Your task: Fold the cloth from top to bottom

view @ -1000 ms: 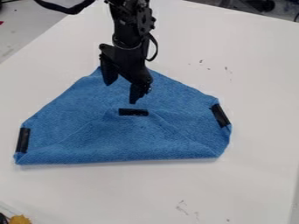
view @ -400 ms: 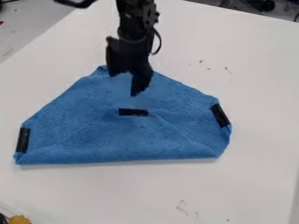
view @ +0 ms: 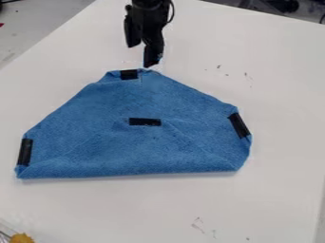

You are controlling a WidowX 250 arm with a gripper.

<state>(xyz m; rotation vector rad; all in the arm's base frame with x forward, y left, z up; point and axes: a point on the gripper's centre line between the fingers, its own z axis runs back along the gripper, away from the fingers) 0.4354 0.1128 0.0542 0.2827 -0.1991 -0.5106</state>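
Note:
The black gripper (view: 141,57) hangs over the white table just behind the cloth's top edge, its two fingers spread apart with nothing between them. Below it lies the blue cloth (view: 139,147), wide and straight along its bottom edge and narrowing toward the top. Black tape strips mark it: a top strip (view: 129,74), a middle strip (view: 145,122), a left strip (view: 24,152) and a right strip (view: 239,125). The top corner looks slightly turned over near its strip.
The white table (view: 273,190) surrounds the cloth on all sides. An orange-yellow object (view: 22,238) stands at the bottom left corner. Dark items lie beyond the table at the top right.
The gripper has moved from over the cloth's upper half up toward the top of the view, uncovering the top strip. The cloth looks the same.

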